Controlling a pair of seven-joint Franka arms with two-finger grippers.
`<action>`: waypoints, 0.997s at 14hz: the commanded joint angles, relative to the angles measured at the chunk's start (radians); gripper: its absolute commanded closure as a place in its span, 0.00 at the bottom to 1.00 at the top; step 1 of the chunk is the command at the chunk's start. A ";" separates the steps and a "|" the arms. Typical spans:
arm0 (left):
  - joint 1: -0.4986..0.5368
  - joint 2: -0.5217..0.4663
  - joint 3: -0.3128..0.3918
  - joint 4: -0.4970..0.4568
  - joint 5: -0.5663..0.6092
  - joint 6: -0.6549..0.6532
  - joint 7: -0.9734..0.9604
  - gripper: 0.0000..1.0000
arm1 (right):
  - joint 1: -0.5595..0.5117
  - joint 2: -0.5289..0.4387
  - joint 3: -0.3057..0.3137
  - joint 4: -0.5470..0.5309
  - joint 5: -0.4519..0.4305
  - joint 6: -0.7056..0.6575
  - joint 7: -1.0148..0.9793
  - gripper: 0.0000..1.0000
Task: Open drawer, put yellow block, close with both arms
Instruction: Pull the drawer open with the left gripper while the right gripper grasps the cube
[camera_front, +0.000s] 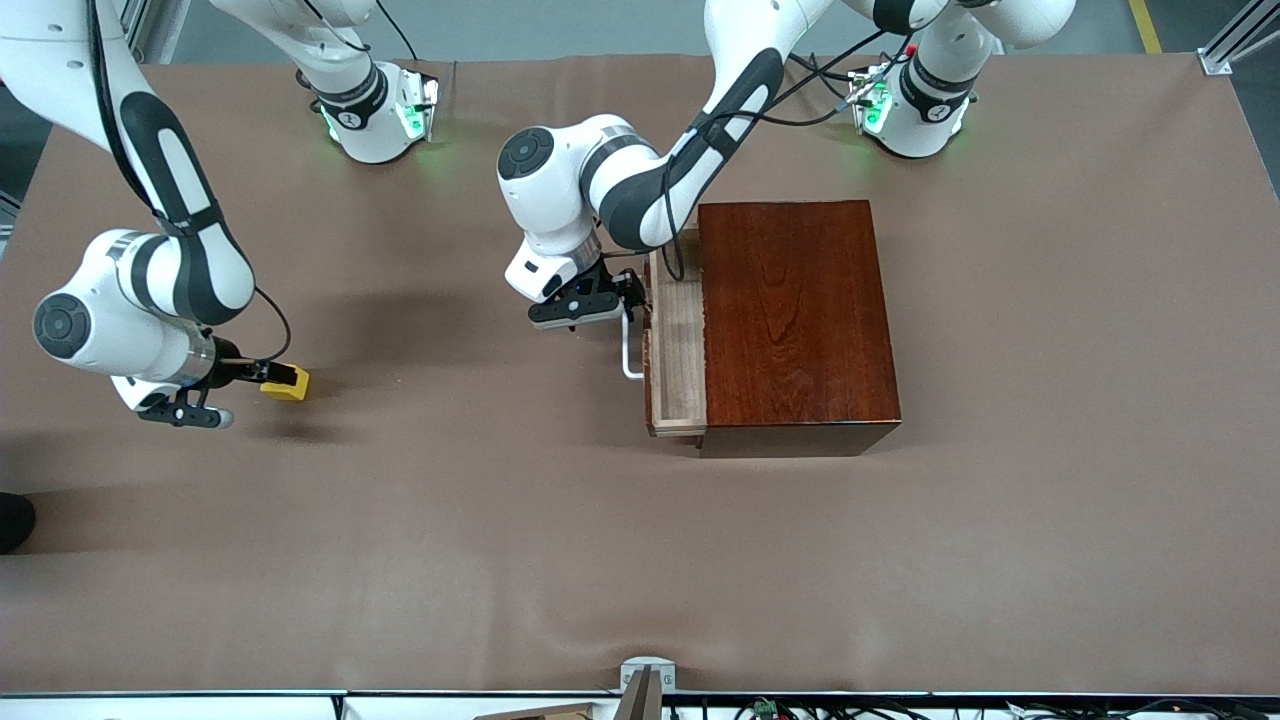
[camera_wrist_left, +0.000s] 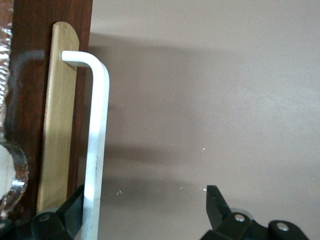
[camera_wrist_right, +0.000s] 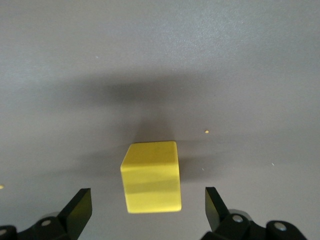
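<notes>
Two white robot arms work over a brown desk (camera_front: 640, 540). The right hand (camera_wrist_right: 148, 207) is low at the right arm's end of the desk, its two fingers spread wide with nothing between them yet. The yellow block (camera_wrist_right: 151, 177), a small cube, sits on the desk directly ahead of this hand, centred in the line of the gap between the fingers and just short of them. To my eye, a short advance would bring the fingers to either side of it.

The left hand (camera_wrist_left: 145, 210) is at the drawer (camera_front: 678, 345), which is pulled partly out of the dark reddish-brown wooden box (camera_front: 795, 320) toward the right arm's end. The white bar handle (camera_wrist_left: 95, 150) runs lengthwise along the drawer front, one finger against it and the other well apart, so this hand is released, not clamped. The right hand is by far the nearer to the block. No brand, label or writing can be read.
</notes>
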 joint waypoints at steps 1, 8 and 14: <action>-0.003 0.034 -0.048 0.051 -0.007 0.130 -0.047 0.00 | -0.007 0.012 0.006 -0.009 -0.006 0.024 -0.013 0.00; -0.003 0.028 -0.065 0.106 -0.009 0.148 -0.045 0.00 | -0.010 0.028 0.006 -0.035 -0.008 0.066 -0.013 0.60; 0.008 -0.012 -0.061 0.105 -0.007 0.125 -0.045 0.00 | -0.010 0.012 0.005 -0.029 -0.009 0.044 -0.031 0.93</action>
